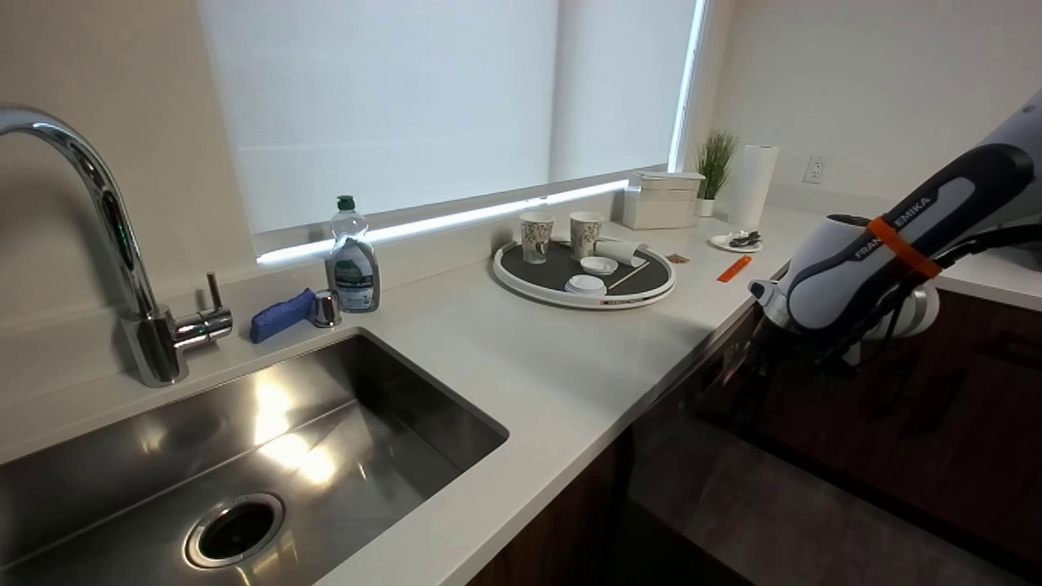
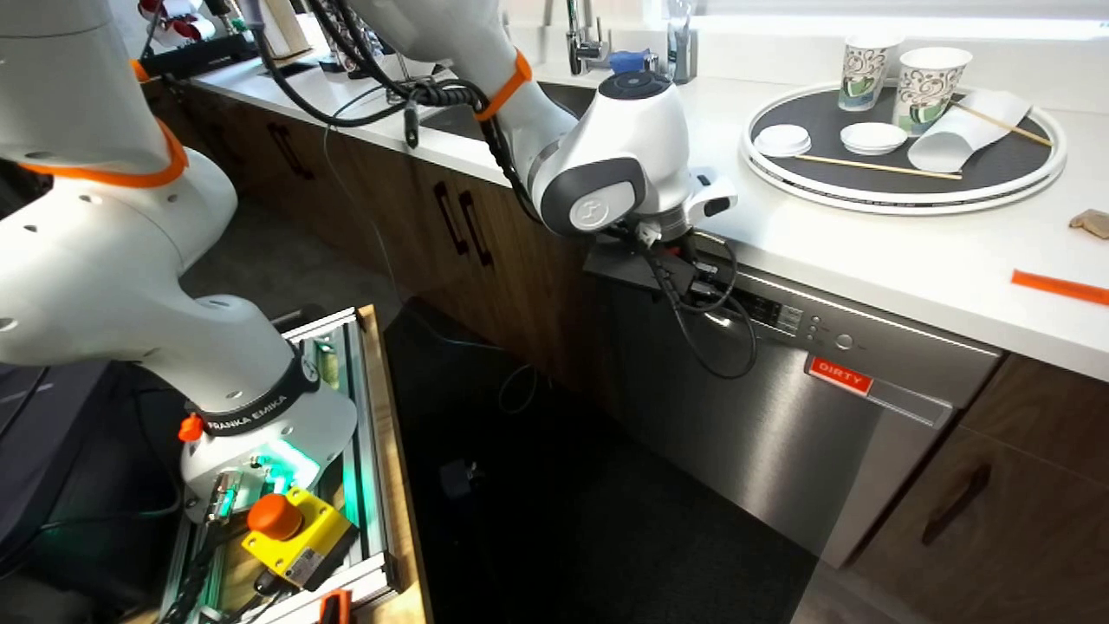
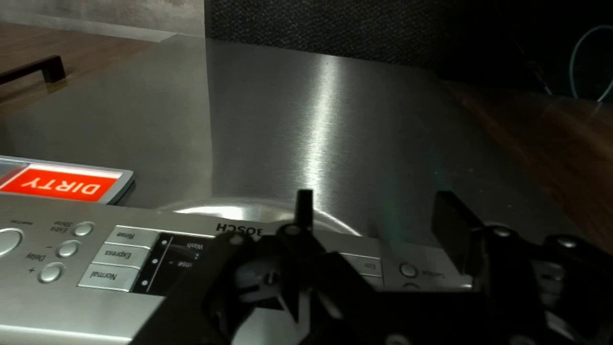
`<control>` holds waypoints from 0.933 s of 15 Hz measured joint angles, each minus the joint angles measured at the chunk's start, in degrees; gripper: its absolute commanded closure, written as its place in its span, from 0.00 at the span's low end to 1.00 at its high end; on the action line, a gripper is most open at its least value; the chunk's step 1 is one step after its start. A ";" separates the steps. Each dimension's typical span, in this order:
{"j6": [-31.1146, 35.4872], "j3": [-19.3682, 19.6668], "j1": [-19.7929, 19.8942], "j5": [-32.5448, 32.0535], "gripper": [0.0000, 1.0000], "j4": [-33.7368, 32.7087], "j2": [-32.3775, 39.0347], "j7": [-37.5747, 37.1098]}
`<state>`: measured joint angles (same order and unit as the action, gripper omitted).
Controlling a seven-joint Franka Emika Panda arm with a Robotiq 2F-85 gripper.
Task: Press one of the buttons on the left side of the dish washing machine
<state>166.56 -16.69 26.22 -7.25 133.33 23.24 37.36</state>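
Seeing the gripper [image 3: 376,211] hanging, with fingers [image 3: 455,230] spread wide, just before the left part of the dish washing machine [image 2: 771,416], not telling whether touching. Seeing on the counter [image 2: 901,251] above it a round tray [image 2: 823,130] holding two paper cups [image 2: 927,95], two white lids [image 2: 873,139], a curled sheet [image 2: 953,147] and thin sticks [image 2: 875,166].

We slant our Franka arm [image 2: 459,43] down to the wrist [image 2: 654,130], upper centre in an exterior view; our pincer [image 3: 376,211], lower right in the wrist view, has parted fingers [image 3: 304,207].
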 measured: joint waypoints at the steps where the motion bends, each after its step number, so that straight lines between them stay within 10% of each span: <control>1: 0.00 0.58 -0.50 0.14 0.00 0.57 -0.84 0.00; 14: 0.03 7.92 -6.26 4.69 0.00 6.79 -9.31 -0.37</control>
<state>166.59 -8.77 19.96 -2.56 140.12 13.94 36.99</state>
